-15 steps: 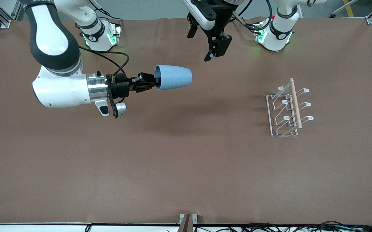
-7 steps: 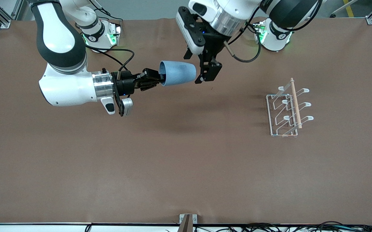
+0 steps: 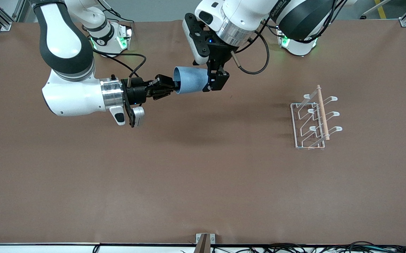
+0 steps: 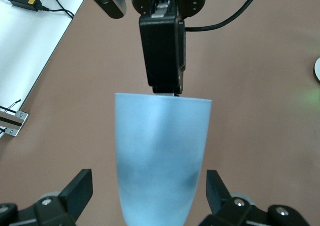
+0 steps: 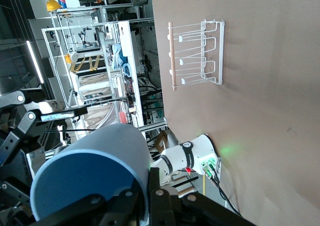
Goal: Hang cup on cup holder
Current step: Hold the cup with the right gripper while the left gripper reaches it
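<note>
The light-blue cup (image 3: 190,80) hangs sideways in the air over the table's middle, on the side of the robots' bases. My right gripper (image 3: 173,86) is shut on its rim, one finger inside the mouth (image 5: 95,178). My left gripper (image 3: 208,75) is open around the cup's narrow base end. Its fingers (image 4: 80,186) stand on either side of the cup (image 4: 160,151), with gaps showing. The right gripper's finger (image 4: 162,51) shows at the cup's rim. The white wire cup holder (image 3: 313,119) with its wooden rod stands toward the left arm's end of the table (image 5: 197,51).
Brown cover (image 3: 203,175) spreads over the whole table. The two arm bases (image 3: 108,38) (image 3: 299,40) stand along the edge farthest from the front camera. A small metal bracket (image 3: 204,240) and cables lie at the nearest edge.
My left gripper has come down and across to the cup, and its open fingers now straddle the base end. My right gripper has shifted the cup slightly, then held it still.
</note>
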